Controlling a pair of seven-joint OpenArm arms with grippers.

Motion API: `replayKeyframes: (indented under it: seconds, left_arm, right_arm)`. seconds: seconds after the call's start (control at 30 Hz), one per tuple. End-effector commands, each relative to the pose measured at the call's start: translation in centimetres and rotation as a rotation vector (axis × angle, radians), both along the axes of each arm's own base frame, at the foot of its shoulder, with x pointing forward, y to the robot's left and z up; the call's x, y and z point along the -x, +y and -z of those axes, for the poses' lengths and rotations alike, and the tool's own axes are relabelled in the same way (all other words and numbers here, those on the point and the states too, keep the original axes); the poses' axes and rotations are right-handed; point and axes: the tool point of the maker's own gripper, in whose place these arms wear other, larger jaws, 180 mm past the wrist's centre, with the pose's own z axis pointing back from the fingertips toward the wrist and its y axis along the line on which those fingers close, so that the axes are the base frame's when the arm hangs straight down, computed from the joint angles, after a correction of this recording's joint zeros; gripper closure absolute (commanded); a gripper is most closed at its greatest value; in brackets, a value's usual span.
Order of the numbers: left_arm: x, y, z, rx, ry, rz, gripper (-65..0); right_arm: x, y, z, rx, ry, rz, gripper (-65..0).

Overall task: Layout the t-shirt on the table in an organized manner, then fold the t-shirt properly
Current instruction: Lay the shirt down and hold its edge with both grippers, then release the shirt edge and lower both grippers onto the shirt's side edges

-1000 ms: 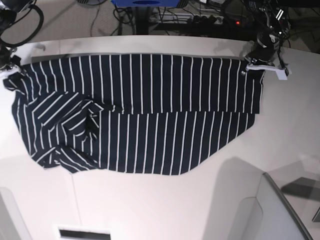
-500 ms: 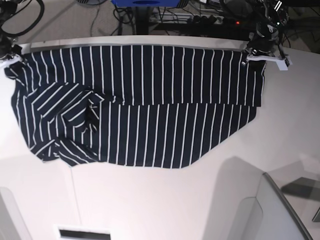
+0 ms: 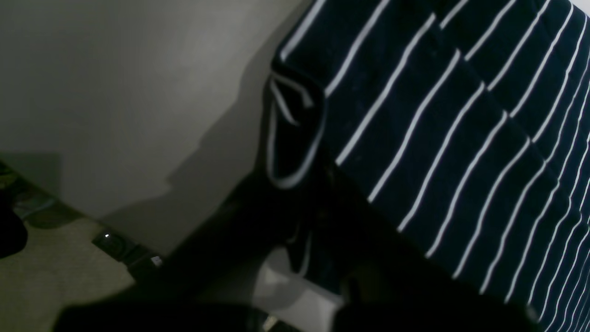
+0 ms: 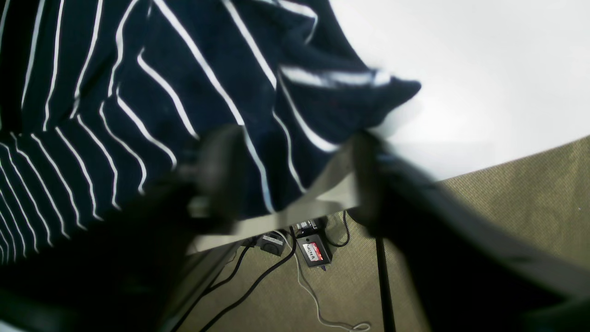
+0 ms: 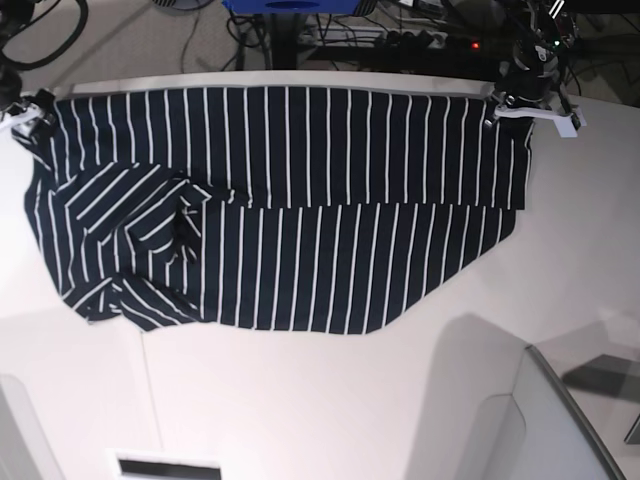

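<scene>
**Striped tee stretched along the far edge of the desk**

So the t-shirt [image 5: 290, 200] was lying spread out wide across the desk [image 5: 330, 400], with its top hem running right along the far edge. The half toward the base view's right looked pretty flat, stripes running straight. The other end was messier: a sleeve or flap was folded over on itself there, with the stripes going diagonal and a bunched lump near the middle of that fold. The near hem curved across the desk's middle, and the whole near part of the desk was bare white, with a thin dark seam line running toward the near edge.

The right pincer [image 4: 286, 180] sat at the far corner of the shirt on the base view's left. In its wrist view the jaws stood clearly apart, one on each side of the cloth corner right at the desk's edge, so open and not pinching anything as far as I could see.

The left pincer [image 5: 527, 108] was at the shirt's other far corner. Its wrist view was dark and mostly blocked, with a curled bit of hem [image 3: 290, 133] just above it. Honestly couldn't tell if it was gripping the cloth or had let go.

Cables and a power strip [image 5: 400, 38] were on the floor behind the desk.
</scene>
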Motion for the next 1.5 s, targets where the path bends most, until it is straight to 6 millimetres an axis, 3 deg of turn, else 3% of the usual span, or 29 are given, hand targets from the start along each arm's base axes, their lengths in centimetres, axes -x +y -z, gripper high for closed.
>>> replayKeyframes:
  seconds: [0.0, 0.1, 0.17, 0.23, 0.33, 0.43, 0.57, 0.63, 0.7, 0.77, 0.93, 1.1, 1.2, 1.3, 1.47]
  left_arm:
    - [-0.5, 0.8, -1.1, -0.030, -0.033, -0.001, -14.8]
    - [-0.9, 1.3, -2.1, -0.053, -0.056, -0.002, -40.5]
    - [-0.8, 1.6, -2.5, -0.067, -0.061, 0.004, -51.2]
    - [-1.3, 2.3, -3.8, -0.100, -0.082, 0.017, -57.1]
    - [-1.8, 3.2, -5.5, -0.141, -0.116, 0.015, -58.4]
    - [-1.8, 5.8, -8.2, -0.210, -0.159, -0.034, -58.4]
    - [-2.1, 7.7, -11.3, -0.283, -0.212, -0.059, -57.8]
    - [-4.0, 7.7, -12.5, -0.305, -0.246, -0.024, -57.8]
    - [-5.9, 7.0, -12.4, -0.294, -0.245, 0.039, -57.4]
    - [-8.7, 6.2, -12.3, -0.283, -0.251, 0.114, -52.5]
    - [-14.6, 6.2, -11.1, -0.233, -0.256, 0.173, -22.2]
    - [-19.5, 3.8, -10.4, -0.158, -0.278, 0.216, 0.0]
    - [-21.8, 2.2, -10.2, -0.221, -0.236, 0.306, 0.0]
    - [-23.3, -0.7, -8.5, -0.396, -0.103, 0.505, 0.0]
    - [-22.6, -4.6, -5.4, -0.599, 0.183, 0.858, 0.0]
  right_arm:
    - [-0.7, -1.1, -1.2, 0.033, -0.040, 0.005, -41.7]
    - [-0.8, -1.2, -1.3, 0.036, -0.044, 0.005, -44.0]
    - [-1.0, -1.6, -1.9, 0.057, -0.054, 0.006, -44.0]
    - [-0.5, -3.1, -2.9, 0.090, -0.069, 0.045, -44.0]
    - [-0.2, -4.6, -4.3, 0.134, -0.095, 0.083, -44.3]
    - [0.1, -6.0, -5.9, 0.182, -0.119, 0.112, -44.1]
    - [-0.1, -6.4, -6.5, 0.201, -0.131, 0.109, -44.0]
    - [-0.6, -6.2, -6.5, 0.193, -0.141, 0.106, -44.0]
    - [-1.5, -5.2, -6.2, 0.179, -0.145, 0.074, -44.0]
    - [-2.2, -4.4, -6.1, 0.171, -0.146, 0.043, -44.0]
    - [-3.2, -2.9, -5.7, 0.156, -0.146, -0.014, -44.0]
    - [-3.9, -1.7, -5.4, 0.143, -0.145, -0.058, -44.0]
    - [-4.4, 0.3, -5.5, 0.143, -0.146, -0.173, -43.8]
    - [-4.9, 2.7, -5.7, 0.150, -0.162, -0.320, -42.2]
    - [-4.9, 2.8, -5.6, 0.149, -0.161, -0.326, -33.0]
